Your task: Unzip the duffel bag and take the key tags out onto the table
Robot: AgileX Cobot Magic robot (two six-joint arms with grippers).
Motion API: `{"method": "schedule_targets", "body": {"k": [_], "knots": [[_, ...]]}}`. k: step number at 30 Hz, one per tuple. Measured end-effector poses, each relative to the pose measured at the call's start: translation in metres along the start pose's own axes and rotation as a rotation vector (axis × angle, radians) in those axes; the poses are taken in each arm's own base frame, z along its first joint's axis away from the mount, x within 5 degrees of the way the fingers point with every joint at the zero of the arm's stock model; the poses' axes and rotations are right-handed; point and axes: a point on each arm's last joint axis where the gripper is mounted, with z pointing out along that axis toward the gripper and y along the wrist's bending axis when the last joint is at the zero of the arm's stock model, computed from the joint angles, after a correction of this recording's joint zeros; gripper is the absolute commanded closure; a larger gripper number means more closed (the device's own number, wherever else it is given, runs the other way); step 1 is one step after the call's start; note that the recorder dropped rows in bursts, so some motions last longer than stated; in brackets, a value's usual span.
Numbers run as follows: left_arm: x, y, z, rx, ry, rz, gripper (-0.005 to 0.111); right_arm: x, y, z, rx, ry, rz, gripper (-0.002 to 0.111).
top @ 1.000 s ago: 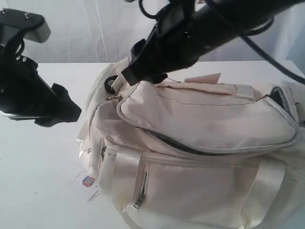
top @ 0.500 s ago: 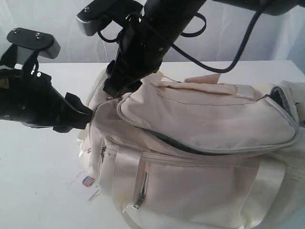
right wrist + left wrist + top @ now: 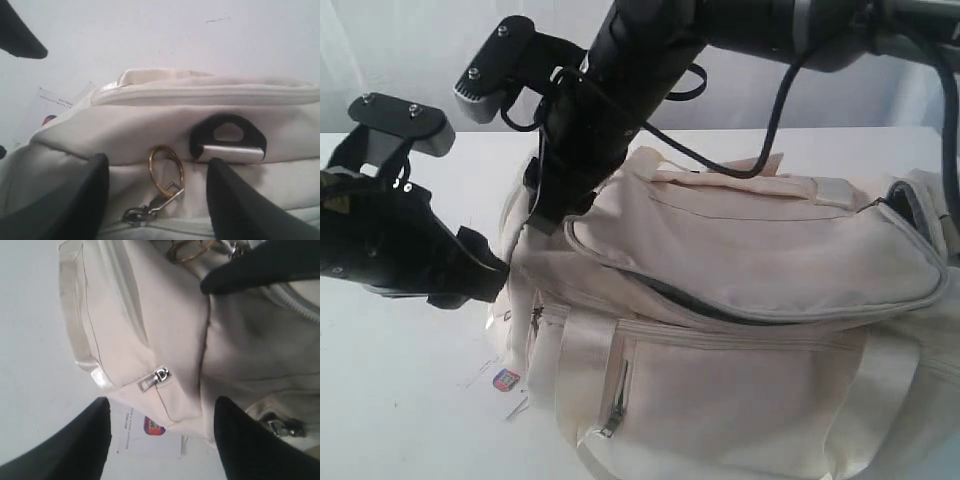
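White table [image 3: 410, 400], broad and plain. Cream fabric duffel bag [image 3: 740, 260] lies on it, filling the right of the exterior view. It has shiny webbing straps and a zipped side pocket. Its main zip is parted along the near side, grey showing in the gap. Left tool [image 3: 162, 405] at the bag's left end: jaws wide apart, straddling the end corner, gripping nothing. Right tool [image 3: 159, 160] low over the bag's top at that same end, jaws wide apart on either side of a brass ring [image 3: 166, 170] clipped to a zip pull. Nothing held. Small white paper tag [image 3: 500, 380] on the table just beside the bag's left end.
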Motion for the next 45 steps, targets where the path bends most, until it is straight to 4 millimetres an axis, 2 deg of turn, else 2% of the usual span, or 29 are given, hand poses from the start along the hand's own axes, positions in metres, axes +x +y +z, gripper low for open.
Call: {"method": "schedule_targets", "body": {"k": [5,9,11,13,15,19,22,26,28,30,32,33,35,42,45], "knots": [[0.013,0.001,0.006,-0.005,0.050,-0.036,0.044,0.002,-0.006,0.011,0.046,0.027,-0.054,0.054],[0.013,0.001,0.006,-0.005,0.043,-0.043,0.044,0.006,-0.006,0.025,0.039,0.053,-0.058,0.054],[0.013,0.001,0.006,-0.004,0.039,-0.043,0.044,0.007,-0.007,0.028,0.041,0.059,-0.062,0.070],[0.013,0.001,0.006,-0.004,0.037,-0.043,0.044,0.008,-0.007,0.029,0.045,0.063,-0.067,0.103],[0.012,0.001,0.006,-0.004,0.036,-0.043,0.044,0.008,-0.008,0.029,0.048,0.066,-0.070,0.108],[0.012,0.001,0.006,-0.004,0.036,-0.043,0.044,0.006,-0.009,0.023,0.064,0.053,-0.076,0.108],[0.011,0.001,0.006,-0.004,0.026,-0.043,0.044,0.000,-0.010,0.007,0.102,0.006,-0.079,0.108],[0.011,0.001,0.006,-0.003,0.024,-0.043,0.044,-0.001,-0.011,0.003,0.110,-0.006,-0.063,0.106],[0.011,0.001,0.006,-0.003,0.024,-0.043,0.044,-0.001,-0.010,0.003,0.103,-0.006,-0.049,0.095],[0.011,0.001,0.006,-0.003,0.019,-0.043,0.044,-0.001,-0.009,0.006,0.086,0.001,-0.035,0.078],[0.010,0.001,0.006,-0.003,0.014,-0.043,0.044,0.002,-0.008,0.011,0.070,0.018,-0.031,0.054],[0.010,0.001,0.006,-0.003,0.014,-0.043,0.044,0.003,-0.007,0.015,0.061,0.030,-0.030,0.046],[0.010,0.001,0.006,-0.003,0.012,-0.043,0.044,0.007,-0.006,0.024,0.039,0.058,-0.026,0.037],[0.010,0.002,0.006,-0.007,0.012,-0.039,0.044,0.012,-0.006,0.044,0.012,0.088,-0.012,0.051],[0.010,0.002,0.006,-0.008,0.012,-0.037,0.044,0.014,-0.005,0.050,0.002,0.096,-0.005,0.067]]}}
